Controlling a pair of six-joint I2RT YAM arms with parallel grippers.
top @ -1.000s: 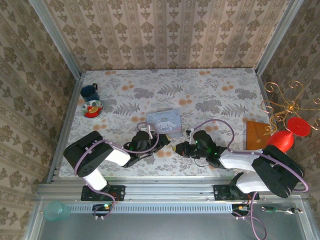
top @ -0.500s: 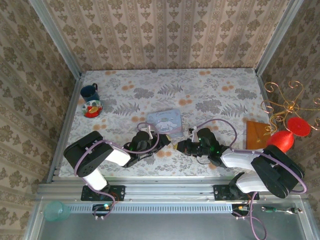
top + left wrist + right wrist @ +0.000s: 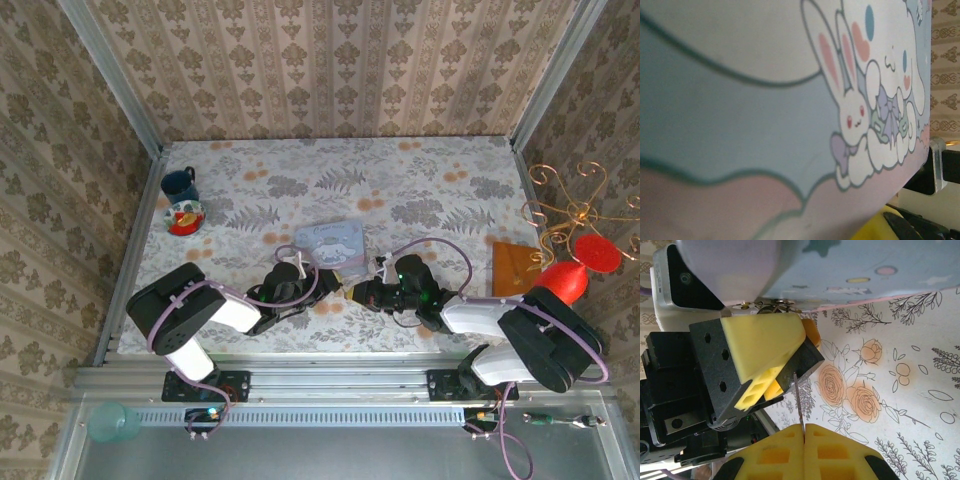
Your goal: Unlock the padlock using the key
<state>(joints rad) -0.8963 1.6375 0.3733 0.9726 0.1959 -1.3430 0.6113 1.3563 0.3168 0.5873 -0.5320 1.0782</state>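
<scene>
The padlock (image 3: 804, 359), a small dark block, sits between the yellow fingers (image 3: 762, 340) of my left gripper (image 3: 328, 286), which is shut on it. My right gripper (image 3: 804, 428) (image 3: 357, 293) is shut on the key (image 3: 798, 400). Its thin blade points up from the closed yellow pads, and its tip is at the padlock's lower face. In the top view the two grippers meet tip to tip just in front of the pale blue tin (image 3: 330, 242). The tin's cartoon rabbit lid (image 3: 790, 100) lies close against the left wrist camera.
A blue mug (image 3: 180, 184) and a small red-and-white dish (image 3: 184, 217) stand at the far left. A wooden board (image 3: 514, 268), a red object (image 3: 568, 278) and a gold wire stand (image 3: 574, 205) are at the right edge. A teal cup (image 3: 112, 422) sits below the rail.
My right gripper has risen slightly and turned a little. The left arm and the tin have barely moved.
</scene>
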